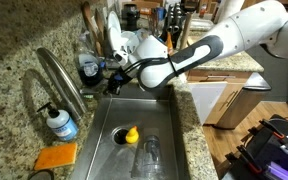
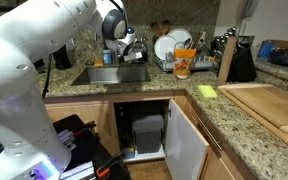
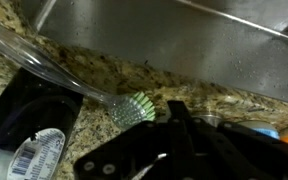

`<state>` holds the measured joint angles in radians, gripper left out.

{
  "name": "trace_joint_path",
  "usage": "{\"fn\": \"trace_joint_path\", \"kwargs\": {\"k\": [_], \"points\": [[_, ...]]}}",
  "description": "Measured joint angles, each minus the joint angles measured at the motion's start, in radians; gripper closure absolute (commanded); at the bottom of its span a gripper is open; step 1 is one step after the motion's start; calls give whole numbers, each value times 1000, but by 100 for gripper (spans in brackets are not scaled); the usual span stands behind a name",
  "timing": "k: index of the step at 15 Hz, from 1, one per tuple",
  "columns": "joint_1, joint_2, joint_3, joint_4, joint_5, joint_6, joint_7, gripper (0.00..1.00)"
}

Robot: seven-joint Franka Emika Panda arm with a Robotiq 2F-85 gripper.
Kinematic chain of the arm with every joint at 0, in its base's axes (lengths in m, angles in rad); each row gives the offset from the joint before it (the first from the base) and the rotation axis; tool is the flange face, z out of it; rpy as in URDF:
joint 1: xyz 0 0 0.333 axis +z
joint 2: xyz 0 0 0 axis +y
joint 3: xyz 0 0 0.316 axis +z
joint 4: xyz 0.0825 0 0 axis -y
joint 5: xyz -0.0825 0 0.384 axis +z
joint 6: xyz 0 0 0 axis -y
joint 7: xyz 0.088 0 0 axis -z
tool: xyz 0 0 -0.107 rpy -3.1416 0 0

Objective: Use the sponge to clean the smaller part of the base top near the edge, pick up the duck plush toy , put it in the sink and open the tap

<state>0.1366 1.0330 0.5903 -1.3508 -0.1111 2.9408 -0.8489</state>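
**A:** Right up front, a clear glass [image 1: 149, 155] lies in the sink [image 1: 104, 160], and the duck plush toy [image 1: 131, 134] sits just beside it, near the drain. That step looks done.

**B:** Which explains the reach: the pincer [image 1: 111, 78] hovers over the counter [image 1: 9, 100] behind the basin, near the tap [image 1: 56, 78].

**A:** Open or closed?

**B:** Closed. The wrist view mostly shows a dish brush [image 3: 134, 108] lying on granite.

**A:** So the tap's next, I'd judge.

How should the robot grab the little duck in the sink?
Pinch the duck by its round body from straight above, probably. It sits low on the sink floor by the drain, walls all around, with a glass close beside it, so a sideways reach looks blocked.
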Motion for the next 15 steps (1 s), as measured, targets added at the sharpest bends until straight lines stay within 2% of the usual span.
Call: {"fn": "trace_joint_path", "kwargs": {"k": [4,10,13,15], "points": [[1,-2,-4,-6,-1,-1,2,38],[17,-2,32,22,0,-2,2,0],[20,6,35,36,0,-4,2,2],[20,22,33,49,0,-7,2,0]]}}
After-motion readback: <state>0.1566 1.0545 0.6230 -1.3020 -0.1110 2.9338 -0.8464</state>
